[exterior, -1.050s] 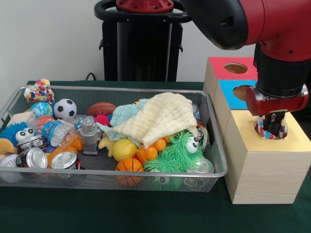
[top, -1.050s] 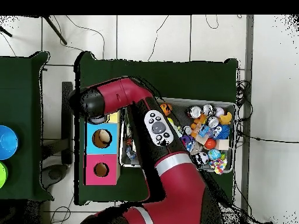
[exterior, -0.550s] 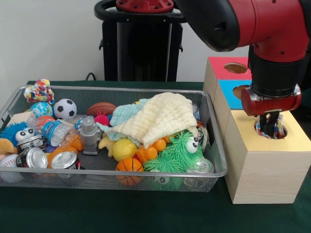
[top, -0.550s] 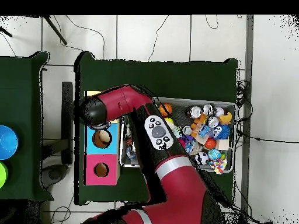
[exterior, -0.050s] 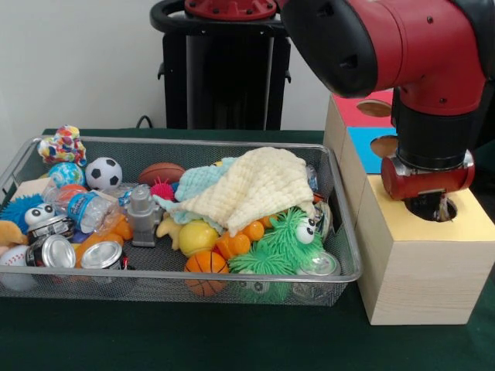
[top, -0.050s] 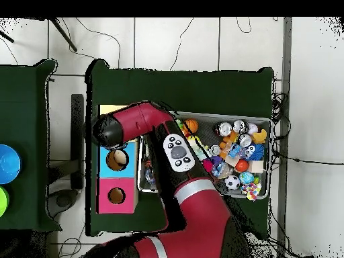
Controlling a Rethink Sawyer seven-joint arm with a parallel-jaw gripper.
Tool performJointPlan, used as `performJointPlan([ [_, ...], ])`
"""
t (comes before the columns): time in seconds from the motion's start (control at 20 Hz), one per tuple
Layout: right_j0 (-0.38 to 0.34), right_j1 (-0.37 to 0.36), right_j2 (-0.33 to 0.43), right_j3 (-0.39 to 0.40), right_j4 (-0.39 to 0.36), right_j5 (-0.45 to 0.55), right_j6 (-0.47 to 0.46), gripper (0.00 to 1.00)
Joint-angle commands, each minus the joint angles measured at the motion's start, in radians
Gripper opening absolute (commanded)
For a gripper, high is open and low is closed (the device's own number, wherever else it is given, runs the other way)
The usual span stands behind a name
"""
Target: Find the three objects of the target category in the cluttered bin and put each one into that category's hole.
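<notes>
tool (exterior, -0.050s: pixel 438 207) lowered into the yellow box's hole (exterior, -0.050s: pixel 435 209) | colourful toy gone from sight since 1 s ago, likely still held inside | can't tell tool spread or pressed | back to wire bin (exterior, -0.050s: pixel 232 274) next

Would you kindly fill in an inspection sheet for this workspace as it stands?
Surface: green table cloth, mostly bare at the front.
Job's things: wire bin full of toys; wooden box with yellow, blue and red tops, one hole each.
Clutter: cream cloth draped over toys; cans, balls, green fuzzy toy.
Gripper: gripper over the yellow hole, tips hidden.
Cables: cables on the floor beside the table.
Surroundings: tiled floor, blue bowl.
</notes>
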Motion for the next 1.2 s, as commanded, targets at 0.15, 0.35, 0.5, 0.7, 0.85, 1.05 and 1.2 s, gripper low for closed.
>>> performJointPlan([
  [0.15, 0.044, 0.189, -0.111, 0.013, -0.086, -0.085, 0.069, 0.0],
  [0.35, 0.067, 0.208, -0.134, -0.019, -0.088, -0.099, 0.078, 0.0],
  [0.5, 0.077, 0.203, -0.143, -0.02, -0.084, -0.106, 0.075, 0.0],
  [0.7, 0.081, 0.144, -0.143, 0.014, -0.07, -0.107, 0.066, 0.0],
  [0.85, 0.071, 0.091, -0.13, 0.059, -0.042, -0.09, 0.055, 0.0],
  [1.05, 0.067, 0.038, -0.124, 0.088, -0.017, -0.047, 0.043, 0.0],
  [1.2, 0.068, 0.006, -0.125, 0.087, -0.001, -0.005, 0.033, 0.0],
])
